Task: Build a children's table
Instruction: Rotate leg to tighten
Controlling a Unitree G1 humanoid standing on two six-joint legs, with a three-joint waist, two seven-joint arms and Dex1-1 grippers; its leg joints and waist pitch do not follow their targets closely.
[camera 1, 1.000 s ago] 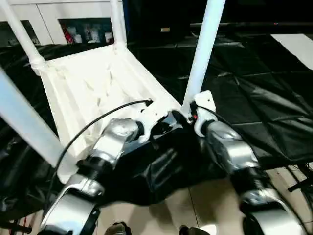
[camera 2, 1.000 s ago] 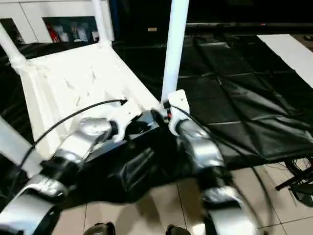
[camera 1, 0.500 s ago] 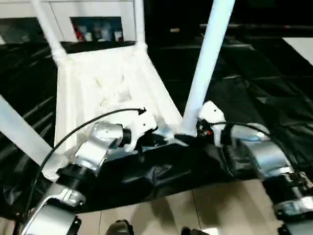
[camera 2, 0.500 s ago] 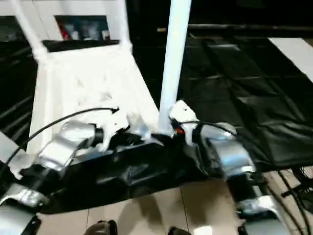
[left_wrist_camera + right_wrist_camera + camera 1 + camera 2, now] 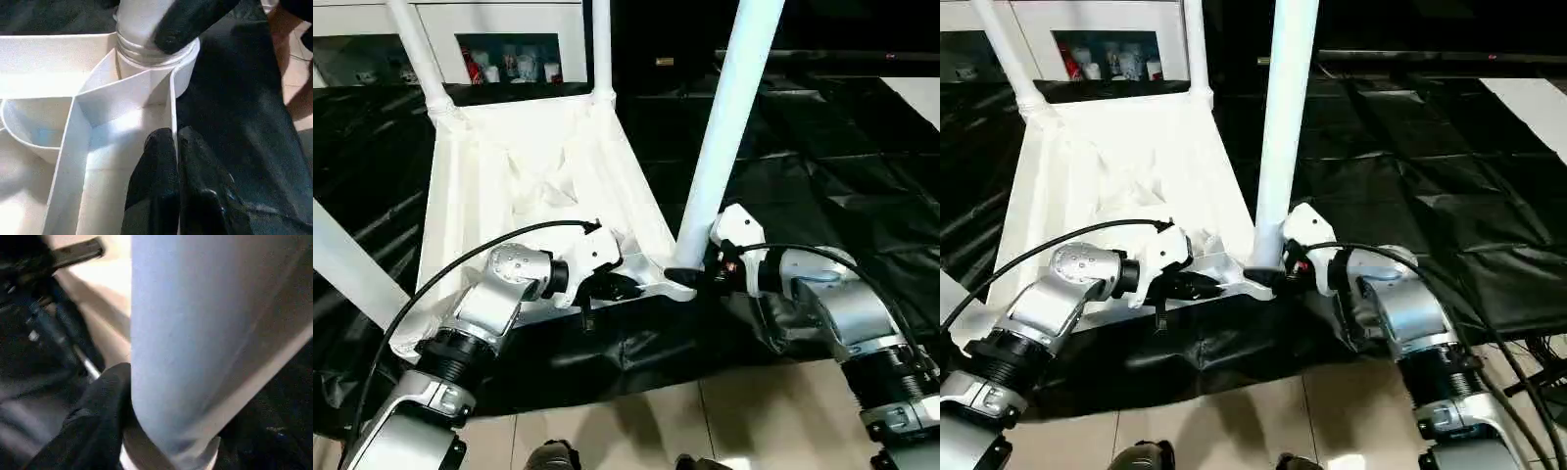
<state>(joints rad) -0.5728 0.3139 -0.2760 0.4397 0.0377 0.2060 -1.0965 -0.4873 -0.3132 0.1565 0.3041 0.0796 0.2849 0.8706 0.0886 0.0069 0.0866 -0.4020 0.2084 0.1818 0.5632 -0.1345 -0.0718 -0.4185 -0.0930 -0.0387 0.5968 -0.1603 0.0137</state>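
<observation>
The children's table lies upside down: its white ribbed tabletop (image 5: pixel 509 166) rests on the black cloth. Its legs stand up from the corner sockets. My left gripper (image 5: pixel 612 287) is shut on a thin rim wall of the tabletop (image 5: pixel 172 98) beside the near right socket. My right gripper (image 5: pixel 690 277) reaches round the base of the near right leg (image 5: pixel 729 108). One black finger (image 5: pixel 98 421) presses against that leg (image 5: pixel 205 333), just above the socket. Two more legs (image 5: pixel 416 49) (image 5: pixel 601 49) stand at the far corners, and a fourth (image 5: pixel 347 264) rises at the near left.
The black-draped work table (image 5: pixel 822 176) stretches to the right and back. Its front edge hangs over a tiled floor (image 5: pixel 705 411). White cabinets with a shelf of small items (image 5: pixel 509 59) stand behind. Cables (image 5: pixel 1528 352) lie on the floor at the right.
The head camera has shifted. My right gripper's fingers have narrowed onto the base of the near right leg. The left gripper keeps its hold on the rim.
</observation>
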